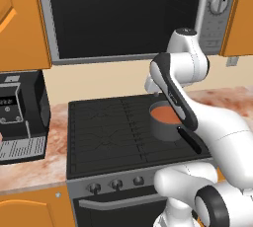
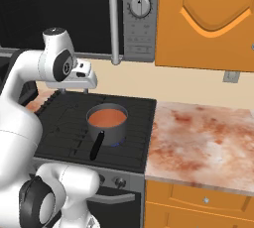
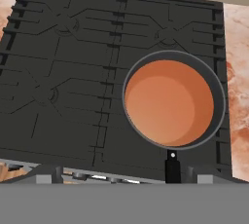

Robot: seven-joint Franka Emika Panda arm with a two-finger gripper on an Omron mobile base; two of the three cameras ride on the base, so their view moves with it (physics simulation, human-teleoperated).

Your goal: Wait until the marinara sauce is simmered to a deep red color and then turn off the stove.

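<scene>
Tool [image 2: 73, 91] agape above stove [image 2: 64, 123] rear edge

The white arm is folding up from the base, elbow bent high, then bending forward at the wrist so the hand is hanging out front and pointing down. The pincer [image 2: 74, 91] is sitting up in the air, not touching or gripping anything. Its jaws are spread as wide as they go, nothing between them. In the left base view the forearm is covering most of the hand.

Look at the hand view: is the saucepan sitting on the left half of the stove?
No: the saucepan with its marinara sauce sits on the right side of the stove.
</scene>
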